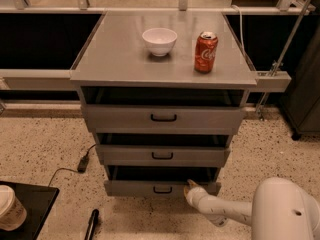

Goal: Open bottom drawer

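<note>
Grey sheet metal fills the middle of my view: a low grey metal cabinet with a flat top and three drawers stacked in its near face. The bottom drawer, the lowest and narrowest-looking grey front, sits just above the floor, with a small black loop handle at its centre and a dark gap along its upper edge. Above it are the middle grey drawer and the wider top grey drawer, each with the same kind of handle.

My gripper is low in the scene at the bottom drawer's front, just right of the handle and up by the drawer's top edge. It appears to touch the front there, but it is not on the handle. Whether it is set wide or narrow I cannot tell. The white arm runs from it toward the near right corner, where a rounded white housing blocks part of the floor.

On the cabinet top stand a small white bowl and, to its right and apart from it, an upright red soda can. On the speckled floor left of the cabinet lies a black cable with a plug. At the near left corner a lidded paper cup sits on a black mat.
</note>
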Robot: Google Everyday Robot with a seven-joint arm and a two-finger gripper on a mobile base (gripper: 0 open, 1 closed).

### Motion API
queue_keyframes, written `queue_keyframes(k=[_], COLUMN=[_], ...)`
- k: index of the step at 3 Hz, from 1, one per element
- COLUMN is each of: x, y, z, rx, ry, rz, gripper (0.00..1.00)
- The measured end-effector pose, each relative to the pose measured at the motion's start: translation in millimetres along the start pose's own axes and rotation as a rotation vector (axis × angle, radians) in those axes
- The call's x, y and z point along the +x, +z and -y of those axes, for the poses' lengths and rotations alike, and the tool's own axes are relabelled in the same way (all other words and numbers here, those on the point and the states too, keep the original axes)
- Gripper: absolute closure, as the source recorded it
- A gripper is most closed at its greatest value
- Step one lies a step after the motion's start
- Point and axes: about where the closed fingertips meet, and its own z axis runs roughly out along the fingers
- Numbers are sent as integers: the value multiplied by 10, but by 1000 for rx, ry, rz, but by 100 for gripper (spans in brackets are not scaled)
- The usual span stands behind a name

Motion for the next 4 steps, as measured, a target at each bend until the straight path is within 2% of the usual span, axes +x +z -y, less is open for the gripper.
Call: queue_keyframes(k=[3,4], x=[0,-1], y=[0,0], z=[0,-1], rx=[0,0], ry=[0,0], rz=[0,0], gripper=[13,0])
